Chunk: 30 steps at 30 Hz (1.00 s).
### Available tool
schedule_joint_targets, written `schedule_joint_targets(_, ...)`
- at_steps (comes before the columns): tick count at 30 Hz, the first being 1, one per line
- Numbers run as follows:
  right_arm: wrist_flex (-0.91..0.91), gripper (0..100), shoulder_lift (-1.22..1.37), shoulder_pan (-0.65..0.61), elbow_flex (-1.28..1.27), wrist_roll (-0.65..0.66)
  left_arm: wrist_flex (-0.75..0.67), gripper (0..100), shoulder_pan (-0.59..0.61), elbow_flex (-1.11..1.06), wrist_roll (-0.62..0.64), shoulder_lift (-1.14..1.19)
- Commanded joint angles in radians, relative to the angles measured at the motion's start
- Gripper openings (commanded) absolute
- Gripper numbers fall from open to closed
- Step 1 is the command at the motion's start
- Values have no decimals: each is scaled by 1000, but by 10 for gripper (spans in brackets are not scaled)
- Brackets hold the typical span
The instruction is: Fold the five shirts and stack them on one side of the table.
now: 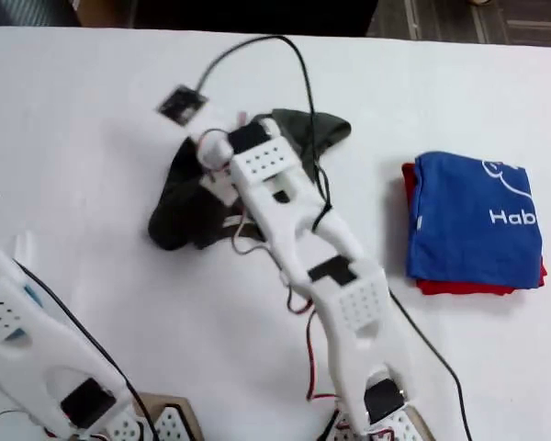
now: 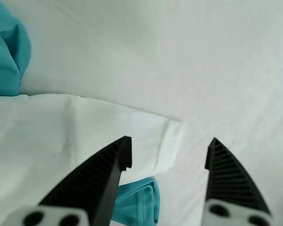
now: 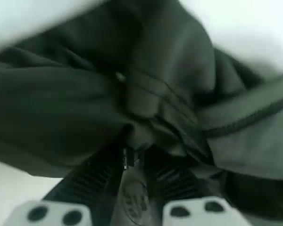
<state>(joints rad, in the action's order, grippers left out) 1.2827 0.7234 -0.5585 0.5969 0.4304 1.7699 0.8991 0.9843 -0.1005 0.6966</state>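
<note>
At the left edge of the white table [image 1: 92,184], the left arm [image 1: 37,349] lies low across the near corner. In its wrist view, the left tool [image 2: 170,146] hangs spread wide with nothing between its black fingers [image 2: 108,174], above the hemmed corner of a white shirt [image 2: 61,141]. A teal shirt [image 2: 7,52] shows past the white shirt's edge in two places, and one bunch of it lies under the white cloth by one finger.

Toward the middle of the table, a small black square part [image 1: 179,103] lies on the end of a black cable [image 1: 294,64] that loops toward the far edge. Just beside it lies a crumpled dark green shirt [image 1: 179,216], unfolded and bunched. The right arm [image 1: 294,220] stretches from the near edge out over this shirt. In its wrist view, the right tool [image 3: 137,150] has its fingers pressed close together, pinching a fold of the dark green cloth [image 3: 170,61].

On the right side of the table, well apart from the crumpled shirt, a folded blue shirt [image 1: 468,216] lies on top of a folded red shirt [image 1: 459,287], whose edges show along the left and near sides.
</note>
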Motion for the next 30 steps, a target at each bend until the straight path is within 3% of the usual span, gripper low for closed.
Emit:
schedule_joint_targets(1,91,53,-13,19,109,-12,11,275,3,4,2,-75)
schedule_joint_targets(5,248,133,-54,15,190,-12,9,275,-3,4,2,-75)
schedule_joint_targets(11,357,108,-74,-1,207,-14,9,275,-3,4,3,-75)
schedule_joint_targets(30,196,106,140,-87,227,-15,9,275,3,2,3,-75)
